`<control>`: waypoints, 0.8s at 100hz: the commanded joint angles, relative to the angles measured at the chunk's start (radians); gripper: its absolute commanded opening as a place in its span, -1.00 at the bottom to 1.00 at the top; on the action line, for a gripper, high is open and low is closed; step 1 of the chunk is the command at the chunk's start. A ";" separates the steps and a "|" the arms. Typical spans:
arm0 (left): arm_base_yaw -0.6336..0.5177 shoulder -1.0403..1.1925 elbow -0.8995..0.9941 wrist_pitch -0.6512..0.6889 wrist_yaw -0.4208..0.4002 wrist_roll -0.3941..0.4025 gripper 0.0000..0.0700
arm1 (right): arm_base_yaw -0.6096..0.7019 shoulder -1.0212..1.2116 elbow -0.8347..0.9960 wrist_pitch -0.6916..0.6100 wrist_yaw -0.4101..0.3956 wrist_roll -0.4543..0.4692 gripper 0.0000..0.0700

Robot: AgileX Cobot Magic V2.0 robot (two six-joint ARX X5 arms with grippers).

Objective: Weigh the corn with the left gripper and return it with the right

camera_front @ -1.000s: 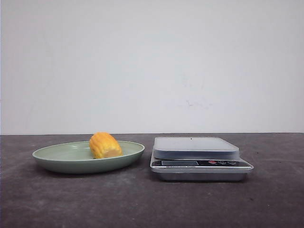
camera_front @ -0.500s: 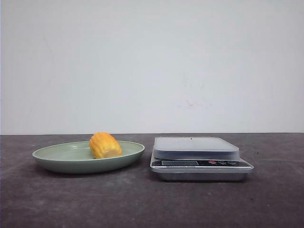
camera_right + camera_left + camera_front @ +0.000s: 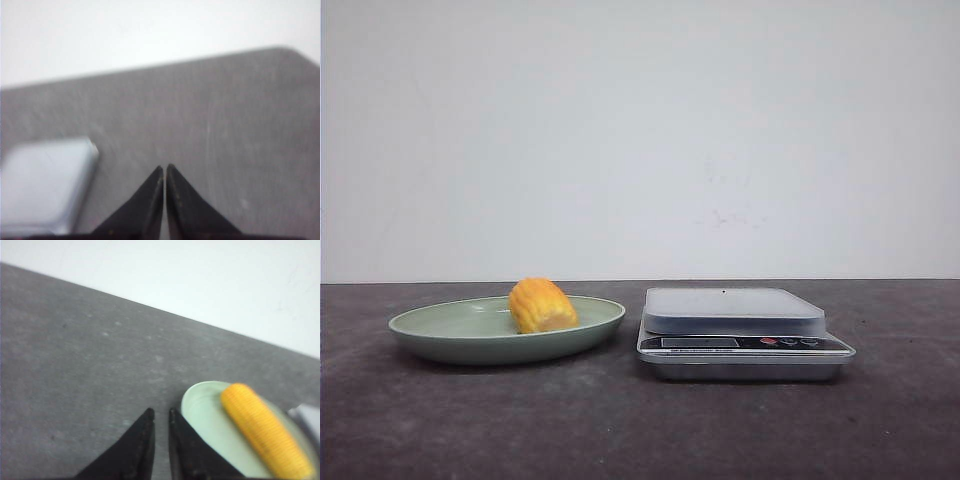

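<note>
The corn [image 3: 542, 305] is a stubby yellow-orange cob lying on the right part of the green plate [image 3: 440, 330]. The left wrist view shows it [image 3: 265, 432] on the plate [image 3: 205, 410] too. My left gripper [image 3: 161, 412] hovers over the bare table just beside the plate's rim, its jaws a narrow gap apart and empty. The grey scale [image 3: 740, 325] stands right of the plate with nothing on its platform. My right gripper [image 3: 164, 167] is shut and empty over the table beside the scale [image 3: 42, 185]. Neither gripper shows in the front view.
A dark grey tabletop [image 3: 620, 430] runs to a white wall behind. Plate and scale stand side by side with a small gap between them. The table's far corner [image 3: 287, 50] shows in the right wrist view.
</note>
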 commanded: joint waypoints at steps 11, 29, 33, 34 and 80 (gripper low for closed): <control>0.002 0.174 0.272 0.006 0.042 -0.038 -0.95 | 0.000 0.194 0.272 -0.046 -0.013 0.024 -0.99; 0.002 0.362 0.542 -0.051 0.138 -0.033 0.47 | 0.000 0.338 0.473 -0.106 -0.032 0.013 0.06; 0.002 0.394 0.589 -0.078 0.146 -0.031 0.47 | 0.000 0.359 0.504 -0.116 -0.037 0.003 0.47; 0.002 0.403 0.600 -0.084 0.146 -0.031 0.47 | 0.000 0.363 0.511 -0.117 -0.039 -0.002 0.56; -0.200 0.920 0.908 -0.199 0.136 0.042 0.44 | 0.008 0.452 0.617 -0.190 -0.146 -0.034 0.74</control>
